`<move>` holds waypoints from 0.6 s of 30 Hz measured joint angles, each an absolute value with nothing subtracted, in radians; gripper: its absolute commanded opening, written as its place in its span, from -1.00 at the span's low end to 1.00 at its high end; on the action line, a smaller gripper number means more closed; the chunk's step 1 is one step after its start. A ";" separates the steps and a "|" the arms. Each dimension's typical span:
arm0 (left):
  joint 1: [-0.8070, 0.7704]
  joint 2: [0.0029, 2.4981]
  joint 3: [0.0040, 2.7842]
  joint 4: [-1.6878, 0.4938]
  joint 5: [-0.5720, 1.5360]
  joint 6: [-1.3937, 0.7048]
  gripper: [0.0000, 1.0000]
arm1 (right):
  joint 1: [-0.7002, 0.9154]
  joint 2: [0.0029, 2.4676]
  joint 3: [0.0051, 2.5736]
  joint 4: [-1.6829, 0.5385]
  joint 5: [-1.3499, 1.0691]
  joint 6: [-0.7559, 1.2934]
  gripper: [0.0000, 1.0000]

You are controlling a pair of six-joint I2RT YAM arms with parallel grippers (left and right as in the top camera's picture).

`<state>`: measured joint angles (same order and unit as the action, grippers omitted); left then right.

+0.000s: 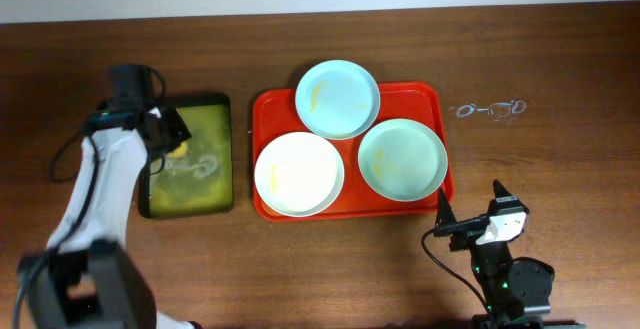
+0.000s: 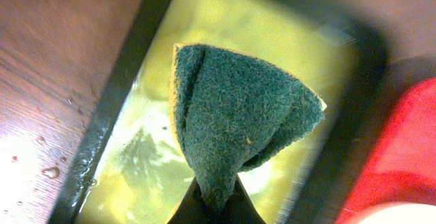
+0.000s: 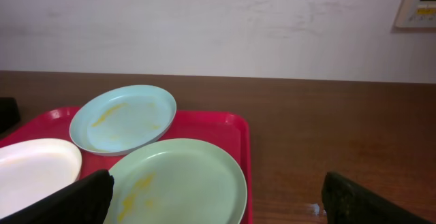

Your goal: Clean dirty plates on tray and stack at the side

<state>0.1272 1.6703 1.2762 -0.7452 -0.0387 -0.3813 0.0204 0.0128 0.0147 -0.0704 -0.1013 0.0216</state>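
The red tray (image 1: pixel 436 119) holds three plates. A pale blue plate (image 1: pixel 337 99) with a yellow smear sits at the back, a cream-white plate (image 1: pixel 298 173) at front left, and a mint-green plate (image 1: pixel 402 158) at front right. My left gripper (image 1: pixel 168 134) is shut on a green scouring sponge (image 2: pixel 235 118), folded and held above the black tray (image 1: pixel 222 184) of yellow-green liquid. My right gripper (image 1: pixel 470 209) is open and empty, just in front of the red tray's right corner. In the right wrist view the smeared green plate (image 3: pixel 177 183) lies between its fingers (image 3: pixel 225 200).
The black tray's rim (image 2: pixel 112 108) stands left of the red tray (image 2: pixel 395 163). Water drops (image 2: pixel 48 171) lie on the wood beside it. A wet ring mark (image 1: pixel 490 109) shows on the table right of the red tray. A white wall (image 3: pixel 218 20) runs behind the table.
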 measured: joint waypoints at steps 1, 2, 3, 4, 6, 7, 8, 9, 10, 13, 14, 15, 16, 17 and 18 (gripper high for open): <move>0.126 1.620 1.285 -0.745 -0.031 -0.381 -1.00 | 0.020 0.013 0.015 -0.070 -0.101 0.022 0.97; 0.126 1.597 1.292 -0.741 -0.028 -0.381 -1.00 | 0.020 0.013 0.015 -0.070 -0.101 0.022 0.97; 0.127 1.595 1.291 -0.738 -0.029 -0.381 -1.00 | 0.020 0.013 0.015 -0.070 -0.101 0.022 0.97; 0.126 1.605 1.279 -0.722 -0.028 -0.382 -1.00 | 0.020 0.013 0.014 -0.070 -0.101 0.022 0.97; 0.125 1.658 1.235 -0.696 -0.025 -0.382 -1.00 | 0.020 0.013 0.015 -0.070 -0.101 0.022 0.97; 0.121 1.705 1.210 -0.694 -0.021 -0.382 -1.00 | 0.020 0.013 0.015 -0.070 -0.101 0.021 0.97; 0.117 1.748 1.193 -0.699 -0.014 -0.381 -1.00 | 0.020 0.013 0.015 -0.070 -0.101 0.021 0.97; 0.113 1.766 1.184 -0.708 -0.005 -0.381 -1.00 | 0.020 0.013 0.015 -0.070 -0.101 0.021 0.97; 0.110 1.768 1.182 -0.740 0.024 -0.382 -1.00 | 0.020 0.013 0.015 -0.070 -0.101 0.022 0.97; 0.105 1.688 1.222 -0.795 0.086 -0.381 -1.00 | 0.020 0.013 0.015 -0.070 -0.101 0.021 0.97; 0.101 1.632 1.238 -0.796 0.109 -0.381 -1.00 | 0.020 0.013 0.015 -0.070 -0.101 0.022 0.97; 0.086 1.552 1.256 -0.796 0.137 -0.382 -1.00 | 0.020 0.013 0.014 -0.070 -0.101 0.021 0.97; 0.053 1.472 1.274 -0.797 0.162 -0.382 -1.00 | 0.020 0.013 0.015 -0.070 -0.101 0.022 0.97; 0.023 1.441 1.282 -0.803 0.170 -0.382 -1.00 | 0.020 0.013 0.015 -0.070 -0.101 0.022 0.97; -0.032 1.416 1.288 -0.813 0.183 -0.382 -1.00 | 0.020 0.013 0.015 -0.070 -0.101 0.022 0.97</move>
